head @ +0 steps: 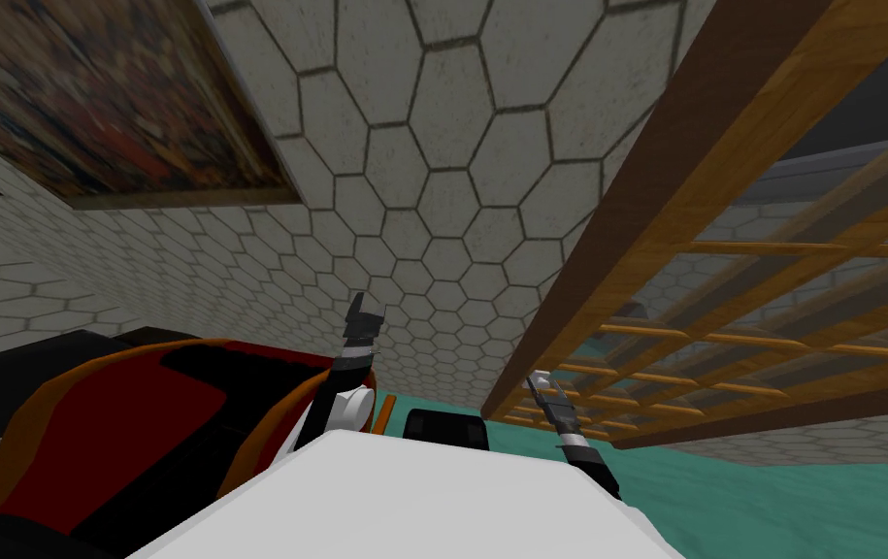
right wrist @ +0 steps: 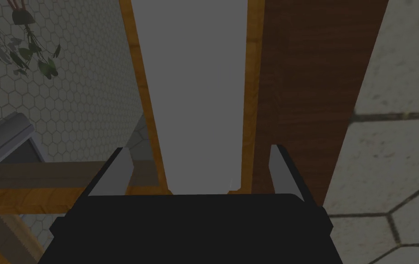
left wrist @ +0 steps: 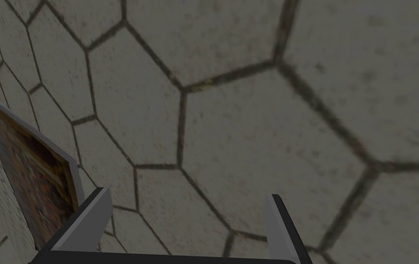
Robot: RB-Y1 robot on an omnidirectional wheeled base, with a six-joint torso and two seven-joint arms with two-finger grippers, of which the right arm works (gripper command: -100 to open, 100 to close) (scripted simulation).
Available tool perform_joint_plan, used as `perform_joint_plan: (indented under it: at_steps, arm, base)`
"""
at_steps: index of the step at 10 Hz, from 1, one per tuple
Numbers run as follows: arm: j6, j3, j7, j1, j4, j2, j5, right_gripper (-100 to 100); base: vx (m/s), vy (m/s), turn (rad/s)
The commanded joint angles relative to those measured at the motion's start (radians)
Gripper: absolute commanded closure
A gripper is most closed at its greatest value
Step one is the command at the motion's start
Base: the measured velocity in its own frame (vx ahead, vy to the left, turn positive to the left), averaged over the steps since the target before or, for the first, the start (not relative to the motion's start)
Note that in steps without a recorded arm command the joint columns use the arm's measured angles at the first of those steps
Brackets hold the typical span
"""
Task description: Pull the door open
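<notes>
Head view: lattice door [head: 723, 243] of wood at right, right tool [head: 535, 381] close by its frame; left tool [head: 367, 309] raised before tiled wall [head: 451, 146]; left wrist view: left tool's fingers apart, facing the wall, painting [left wrist: 34, 183] beside; right wrist view: right tool's fingers apart, either side of grey bar [right wrist: 194, 91] on the door, clear of it.

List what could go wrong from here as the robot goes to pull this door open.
The right gripper straddles the pale grey bar on the wooden door with fingers open, not pressing it; a pull now would likely slip off.
One finger lies over the dark brown strip beside the bar and might snag there.
The left gripper, open, points closely at the hexagon-tiled wall and could scrape it if the torso turns.
</notes>
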Motion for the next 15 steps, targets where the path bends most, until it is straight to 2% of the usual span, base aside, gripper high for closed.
perform_joint_plan:
  at_steps: [1,6,7,15]
  arm:
    - [-0.001,0.000,0.000,0.001,0.000,0.000,0.000,100]
    - [-0.001,0.000,0.000,0.001,0.000,0.000,0.000,100]
    - [0.002,0.010,-0.034,-0.002,0.002,-0.001,-0.015,100]
    - [0.014,0.051,-0.183,-0.014,0.003,-0.006,-0.085,100]
  base:
    - [-0.016,0.008,-0.014]
    - [-0.014,0.000,0.003]
    - [-0.038,-0.010,0.055]
    - [-0.056,-0.016,0.043]
